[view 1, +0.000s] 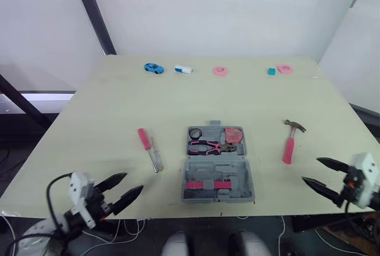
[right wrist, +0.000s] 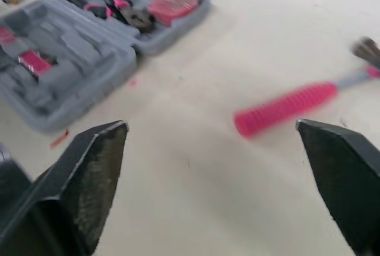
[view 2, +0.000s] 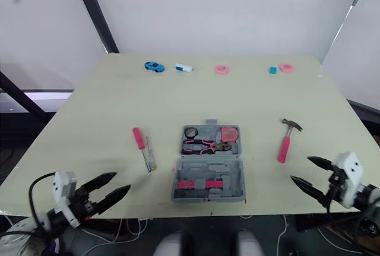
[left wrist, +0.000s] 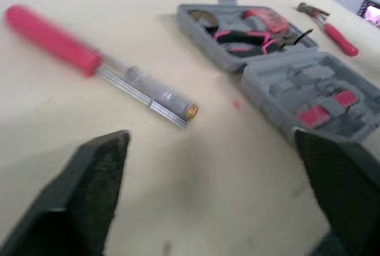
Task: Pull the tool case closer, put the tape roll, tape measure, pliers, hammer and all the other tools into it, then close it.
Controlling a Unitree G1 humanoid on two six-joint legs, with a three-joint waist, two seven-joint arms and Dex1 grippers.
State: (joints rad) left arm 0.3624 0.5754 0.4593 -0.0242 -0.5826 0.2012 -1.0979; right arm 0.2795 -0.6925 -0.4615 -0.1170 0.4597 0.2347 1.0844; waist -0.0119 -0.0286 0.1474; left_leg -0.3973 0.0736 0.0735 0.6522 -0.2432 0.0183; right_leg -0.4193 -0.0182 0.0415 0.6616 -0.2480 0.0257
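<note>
A grey tool case (view 1: 217,164) lies open near the table's front edge. Its far half holds a black tape roll (view 1: 195,133), pink-handled pliers (view 1: 209,147) and a pink tape measure (view 1: 233,135). A pink-handled hammer (view 1: 290,143) lies to the right of the case. To its left lie a pink-handled screwdriver (view 1: 144,139) and a clear-handled one (view 1: 155,156). My left gripper (view 1: 133,183) hovers open at the front left, short of the screwdrivers. My right gripper (view 1: 310,170) is open at the front right, just in front of the hammer.
Along the table's far edge sit a blue toy car (view 1: 153,68), a white and blue item (view 1: 183,69), a pink ring (view 1: 220,70), a teal block (view 1: 271,71) and another pink item (view 1: 284,69). Bare tabletop (view 1: 178,101) lies between them and the case.
</note>
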